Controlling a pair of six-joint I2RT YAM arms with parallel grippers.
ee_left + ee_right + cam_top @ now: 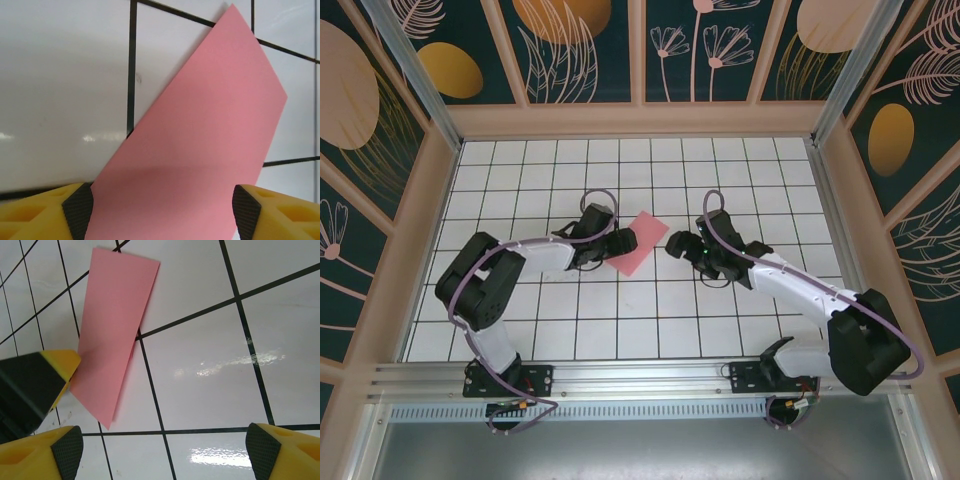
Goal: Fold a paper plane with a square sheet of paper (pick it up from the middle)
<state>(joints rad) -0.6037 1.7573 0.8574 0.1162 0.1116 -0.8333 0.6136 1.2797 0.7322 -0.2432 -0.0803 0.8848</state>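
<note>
From above, the sheet of paper, folded to a narrow pink rectangle, lies flat on the surface. The left fingers reach its near end, while the right fingers stand just beside its far end.

At the left wrist, the fingers are spread wide and straddle the sheet. Its long axis runs ahead and rightward. Whether they touch it, I cannot tell.

At the right wrist, the fingers are wide apart and empty, and the sheet lies ahead to their left.
</note>
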